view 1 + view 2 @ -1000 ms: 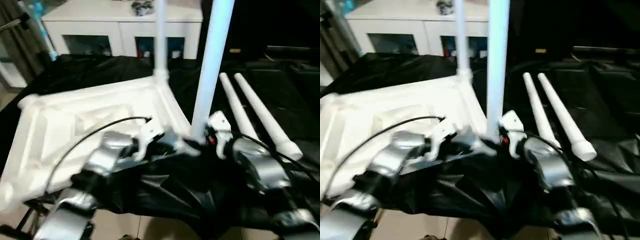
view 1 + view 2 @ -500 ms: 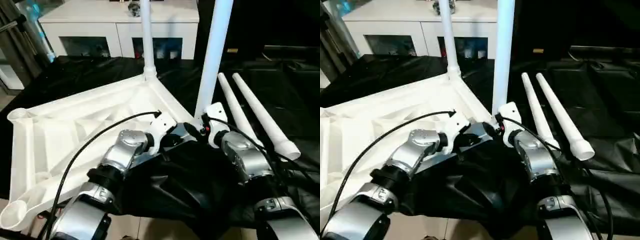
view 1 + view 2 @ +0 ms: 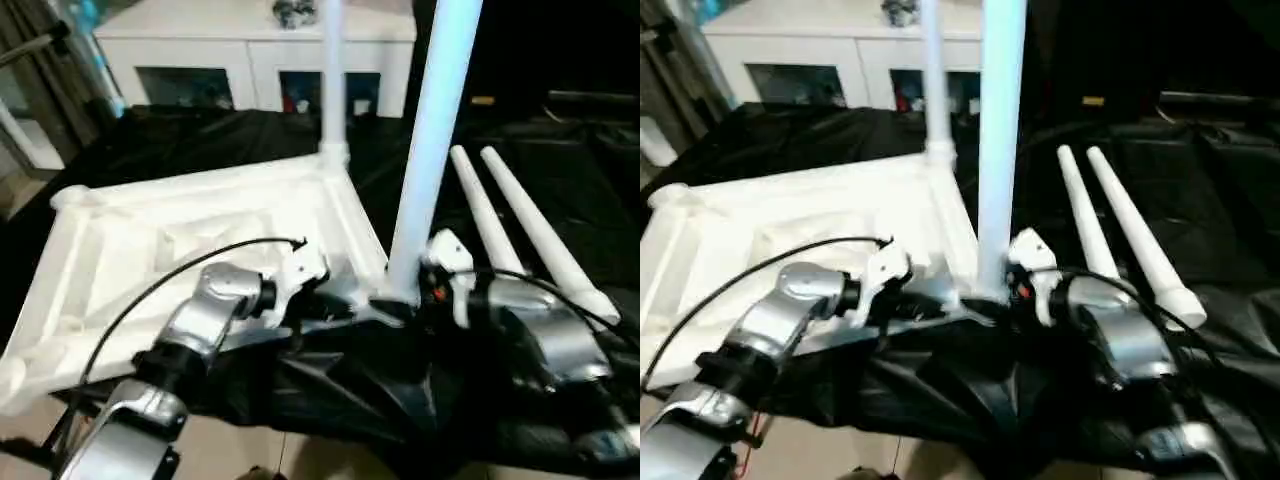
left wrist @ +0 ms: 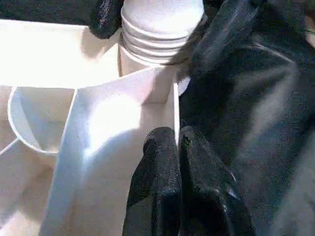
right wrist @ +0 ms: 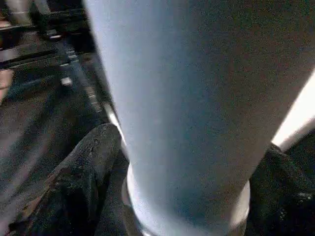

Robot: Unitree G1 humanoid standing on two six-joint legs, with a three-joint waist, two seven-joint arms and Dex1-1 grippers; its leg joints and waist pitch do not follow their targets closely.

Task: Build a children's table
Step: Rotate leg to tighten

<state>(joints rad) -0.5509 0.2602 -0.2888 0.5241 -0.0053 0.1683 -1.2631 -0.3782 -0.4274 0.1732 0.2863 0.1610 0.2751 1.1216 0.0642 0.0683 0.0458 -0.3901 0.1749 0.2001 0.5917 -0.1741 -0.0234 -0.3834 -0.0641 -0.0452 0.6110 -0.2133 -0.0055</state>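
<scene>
- Head views: tabletop (image 3: 150, 240) lay underside up on the black sheet (image 3: 340, 400). Far leg (image 3: 333, 80) and near leg (image 3: 430, 150) stood in corner sockets; two spare legs (image 3: 520, 225) lay beside. My left gripper (image 3: 318, 292) and right gripper (image 3: 425, 285) sat at the near corner.
- Left wrist: fingers (image 4: 165, 162) pinched shut on a thin rib (image 4: 175, 110). Near socket (image 4: 147, 61) held the leg's threaded end; neighbouring socket (image 4: 34, 123) empty.
- Right wrist: jaws spread wide around the leg (image 5: 187, 108), grip unclear. Risk: a half-seated leg tips if I let go.
</scene>
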